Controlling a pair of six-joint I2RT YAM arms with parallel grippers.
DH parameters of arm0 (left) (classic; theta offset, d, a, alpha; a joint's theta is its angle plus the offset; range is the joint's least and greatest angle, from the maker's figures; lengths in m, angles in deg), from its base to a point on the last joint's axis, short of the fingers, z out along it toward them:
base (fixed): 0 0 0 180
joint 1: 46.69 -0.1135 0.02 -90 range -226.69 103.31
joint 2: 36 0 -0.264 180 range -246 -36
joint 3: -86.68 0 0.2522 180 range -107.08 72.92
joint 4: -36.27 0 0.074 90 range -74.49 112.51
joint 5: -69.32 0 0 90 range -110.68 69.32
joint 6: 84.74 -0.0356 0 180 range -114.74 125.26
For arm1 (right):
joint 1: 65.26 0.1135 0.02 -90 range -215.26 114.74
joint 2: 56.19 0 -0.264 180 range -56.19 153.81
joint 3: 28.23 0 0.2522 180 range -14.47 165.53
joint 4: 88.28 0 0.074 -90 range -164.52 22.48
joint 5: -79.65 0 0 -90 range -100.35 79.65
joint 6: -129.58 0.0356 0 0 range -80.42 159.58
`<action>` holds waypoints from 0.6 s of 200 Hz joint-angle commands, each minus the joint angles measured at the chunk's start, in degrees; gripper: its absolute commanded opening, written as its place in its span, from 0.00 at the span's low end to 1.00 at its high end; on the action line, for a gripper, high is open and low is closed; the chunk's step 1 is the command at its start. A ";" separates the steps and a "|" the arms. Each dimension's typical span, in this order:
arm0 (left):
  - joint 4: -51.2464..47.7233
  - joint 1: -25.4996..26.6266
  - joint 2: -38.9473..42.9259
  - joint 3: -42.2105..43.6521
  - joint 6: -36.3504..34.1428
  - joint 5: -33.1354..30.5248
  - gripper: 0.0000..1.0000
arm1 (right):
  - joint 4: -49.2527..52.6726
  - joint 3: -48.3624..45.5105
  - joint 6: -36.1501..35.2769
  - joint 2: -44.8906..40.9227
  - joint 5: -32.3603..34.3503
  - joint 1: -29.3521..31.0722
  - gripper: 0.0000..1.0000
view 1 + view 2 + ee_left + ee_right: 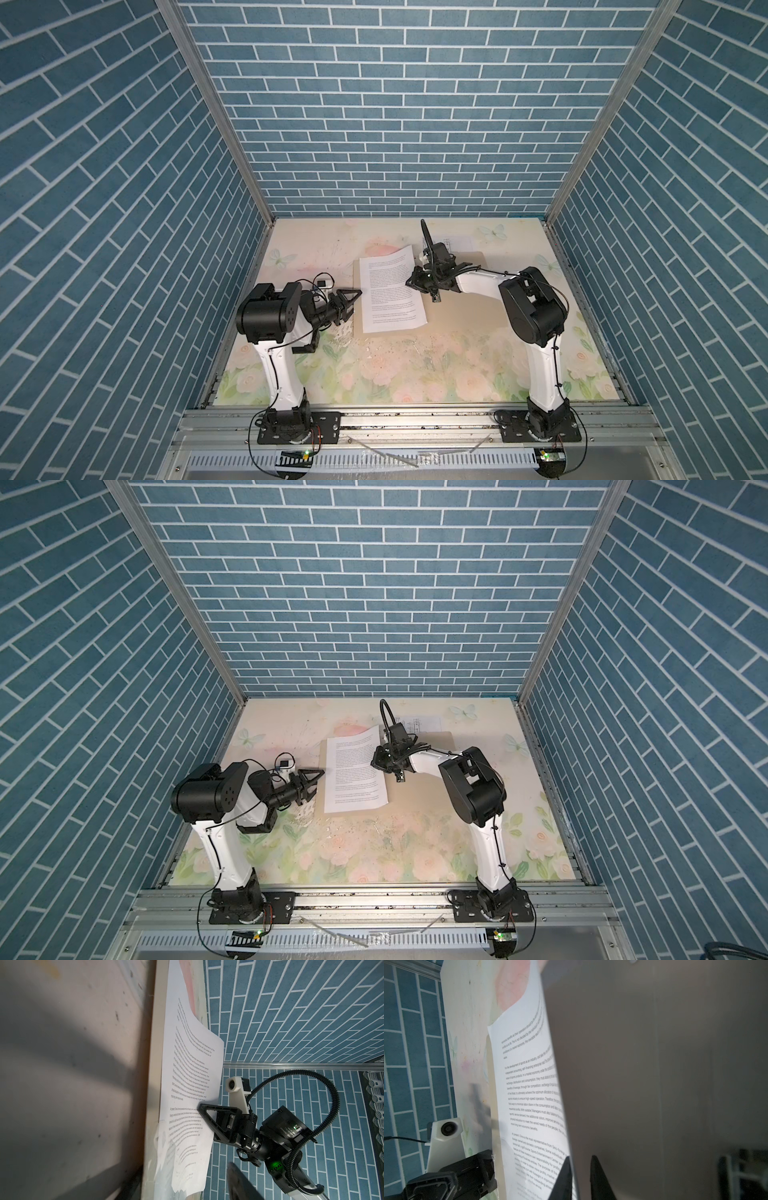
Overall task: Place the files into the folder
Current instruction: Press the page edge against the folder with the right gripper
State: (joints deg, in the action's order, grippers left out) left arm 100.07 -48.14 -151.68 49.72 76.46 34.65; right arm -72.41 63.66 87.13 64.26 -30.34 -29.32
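Text sheet (390,291) lies on the left half of the folder (457,307), skewed, far corner curled up & poking past the far edge. Drawing sheet (459,242) also sticks out past that far edge. My right jaws: narrow gap, tips astride the text sheet's right edge, clamping nothing afaict. Left jaws: spread wide, empty, tip at the folder's left edge.

Risks:
- A tip snags the paper when I pull back, so the sheet slews more.
- Folder shut now, so both overhangs crease.
- Left tip shoves the folder across the worktop (415,374).
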 commanded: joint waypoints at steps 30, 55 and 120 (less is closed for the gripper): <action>-3.43 0.49 -1.83 1.43 -1.15 -0.66 0.61 | 3.28 -0.08 -2.74 -3.15 -0.75 -0.43 0.18; -3.46 0.57 -1.75 1.54 -1.15 -0.75 0.62 | 2.81 -0.61 -2.65 -3.29 -1.57 -0.51 0.16; -2.85 1.01 -2.10 1.60 -1.02 -0.90 0.62 | -1.23 -2.50 0.74 -2.85 -3.89 -0.44 0.06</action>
State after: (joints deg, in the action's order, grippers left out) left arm 100.83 -47.75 -151.73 50.07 76.53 34.50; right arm -72.00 62.96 86.12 63.14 -32.44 -29.67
